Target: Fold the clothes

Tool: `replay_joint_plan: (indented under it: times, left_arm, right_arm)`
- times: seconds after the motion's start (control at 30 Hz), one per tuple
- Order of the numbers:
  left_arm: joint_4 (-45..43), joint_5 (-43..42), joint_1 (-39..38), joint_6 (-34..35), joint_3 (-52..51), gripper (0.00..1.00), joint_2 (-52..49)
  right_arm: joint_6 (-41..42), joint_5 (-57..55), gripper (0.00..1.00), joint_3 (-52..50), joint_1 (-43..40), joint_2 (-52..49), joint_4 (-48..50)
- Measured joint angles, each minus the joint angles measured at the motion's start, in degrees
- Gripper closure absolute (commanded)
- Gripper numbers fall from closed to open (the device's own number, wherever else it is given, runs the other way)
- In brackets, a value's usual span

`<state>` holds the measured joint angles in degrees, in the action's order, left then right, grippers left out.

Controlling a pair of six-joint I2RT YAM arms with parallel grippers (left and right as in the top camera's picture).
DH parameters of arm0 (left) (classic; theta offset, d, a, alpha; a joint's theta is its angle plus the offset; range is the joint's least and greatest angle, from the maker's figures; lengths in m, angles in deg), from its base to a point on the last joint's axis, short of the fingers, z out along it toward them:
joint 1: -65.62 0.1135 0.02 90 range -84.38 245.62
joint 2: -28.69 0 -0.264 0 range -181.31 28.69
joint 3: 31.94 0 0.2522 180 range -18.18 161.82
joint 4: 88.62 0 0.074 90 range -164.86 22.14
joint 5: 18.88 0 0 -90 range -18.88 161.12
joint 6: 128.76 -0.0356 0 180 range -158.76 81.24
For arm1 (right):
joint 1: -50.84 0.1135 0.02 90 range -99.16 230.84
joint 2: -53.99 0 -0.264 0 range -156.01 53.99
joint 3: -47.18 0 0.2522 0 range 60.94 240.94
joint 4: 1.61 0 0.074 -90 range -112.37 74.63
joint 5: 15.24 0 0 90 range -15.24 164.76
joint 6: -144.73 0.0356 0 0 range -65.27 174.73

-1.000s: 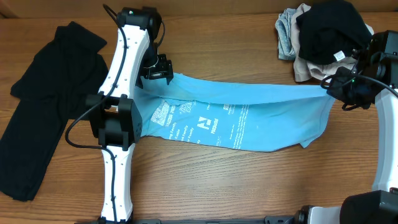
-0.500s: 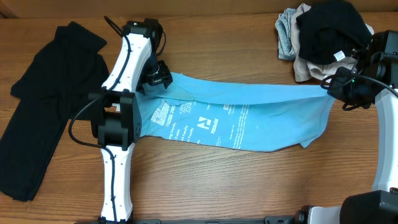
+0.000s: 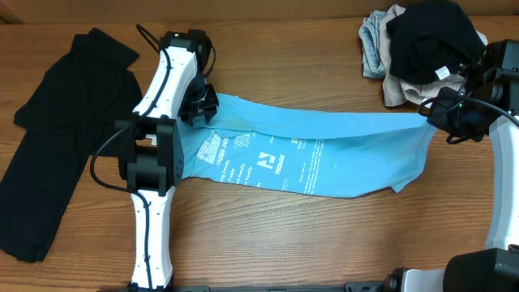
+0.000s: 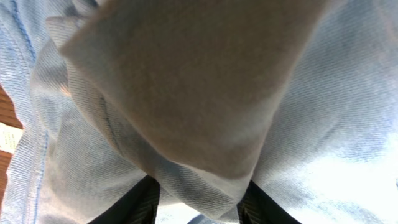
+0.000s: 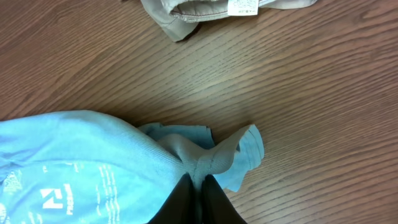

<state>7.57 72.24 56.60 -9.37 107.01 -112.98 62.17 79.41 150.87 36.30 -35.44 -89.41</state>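
Pincers first. Has the left end of the light blue T-shirt (image 3: 324, 158) between the tips of the still-closing left pincer (image 3: 201, 104), left of centre in the overhead view; shows up on that wrist's camera as pale cloth bunched between two dark fingers (image 4: 134, 202). Pinches a gathered corner of the same shirt in the right pincer (image 3: 428, 113), closed tight near the right edge of frame, with a small flap poking out past the tips in the right wrist view. Leaves the shirt strung across the middle of the counter (image 3: 284, 243) as a long band, upper edge taut, lettering face up, lower part resting on the wood.

Looks early to midway for this one item: spread and tensioned, perhaps narrowed lengthwise, but not yet brought end to end into a compact packet. Needs the two ends joined and the result flattened. Beyond that, leaves the black garment (image 3: 57, 138) lying loose and rumpled at far left, and a heap of clothes (image 3: 422, 40) in the upper right corner, apparently unfolded. Puts most of the job ahead, by this reckoning.
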Motion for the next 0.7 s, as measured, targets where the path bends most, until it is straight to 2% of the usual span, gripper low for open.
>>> replay_joint_plan:
  times: [0.03, 0.13, 0.17, 0.3, 0.4, 0.5, 0.57, 0.7]
  left_arm:
    - [-0.09, 0.07, 0.00, 0.02, -0.02, 0.64, 0.00]
    - [-0.44, 0.72, 0.00, 0.22, -0.02, 0.90, 0.00]
    - [-0.59, 1.07, 0.00, -0.04, -0.02, 0.96, 0.00]
    - [-1.38, 2.16, 0.00, -1.05, -0.02, 0.96, 0.00]
    - [-1.53, 2.62, 0.04, -2.25, 0.02, 0.96, 0.00]
    - [0.85, 2.64, 0.35, -3.23, 1.64, 0.96, 0.00]
    - [3.41, 2.78, 0.85, -3.76, 5.11, 0.96, 0.00]
    - [7.89, 2.82, 2.80, -5.35, 18.60, 0.96, 0.02]
  right_arm:
    - [0.02, 0.00, 0.91, 0.00, 0.00, 0.00, -0.07]
    - [0.02, -0.02, 0.91, 0.00, 0.00, 0.00, -0.04]
    - [0.02, -0.02, 0.91, 0.00, 0.00, 0.00, -0.02]
    - [0.00, -0.02, 0.92, 0.00, 0.00, 0.00, 0.22]
    - [-0.02, 0.00, 0.96, 0.00, 0.00, 0.00, 0.46]
    - [0.04, 0.00, 0.96, 0.00, 0.00, 0.00, 0.61]
    - [0.00, 0.00, 0.96, -0.02, 0.00, 0.00, 1.01]
    - [0.00, 0.02, 0.96, 0.00, 0.00, 0.00, 2.01]
